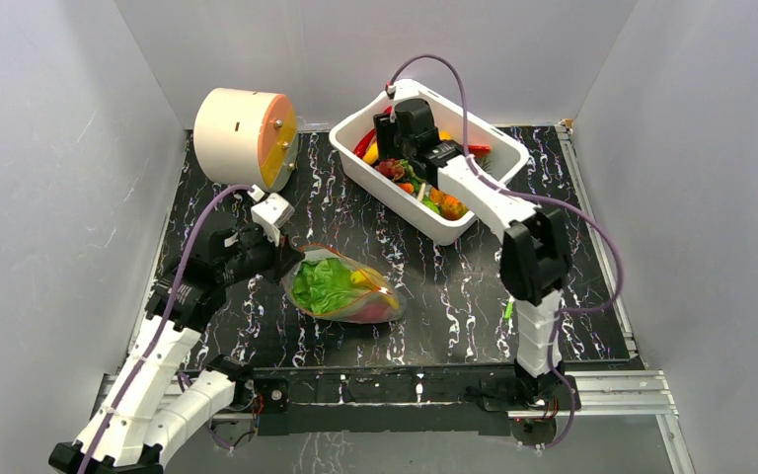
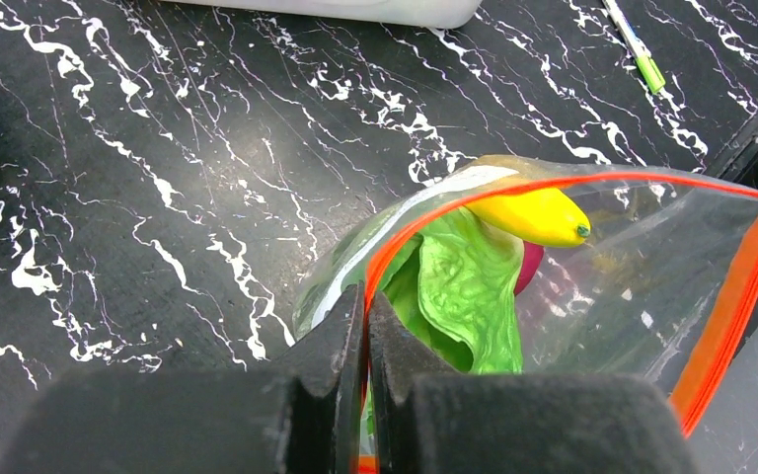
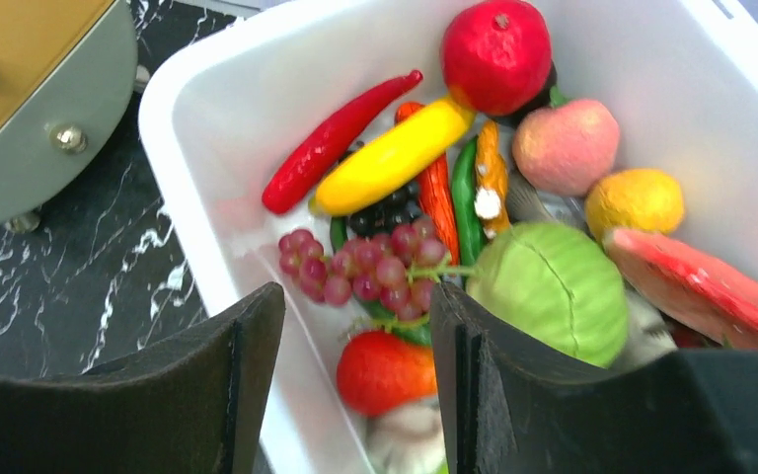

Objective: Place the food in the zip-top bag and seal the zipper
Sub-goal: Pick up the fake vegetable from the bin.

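The clear zip-top bag (image 1: pixel 345 289) lies mid-table with leafy greens (image 2: pixel 464 286), a yellow banana (image 2: pixel 538 215) and a pink piece inside. Its orange-red zipper (image 2: pixel 572 183) arcs open at the mouth. My left gripper (image 2: pixel 366 311) is shut on the zipper edge and holds the mouth up; it also shows in the top view (image 1: pixel 291 262). My right gripper (image 3: pixel 355 326) is open and empty above the white tub (image 1: pixel 474 193), both fingers over its inside. Below it lie purple grapes (image 3: pixel 360 267), a strawberry (image 3: pixel 385 370), a green cabbage (image 3: pixel 553 286) and a red chili (image 3: pixel 336 138).
A cream cylinder with an orange face (image 1: pixel 247 136) stands at the back left. A green-tipped pen (image 1: pixel 506 308) lies on the black marbled mat by the right arm. Grey walls enclose the table on three sides.
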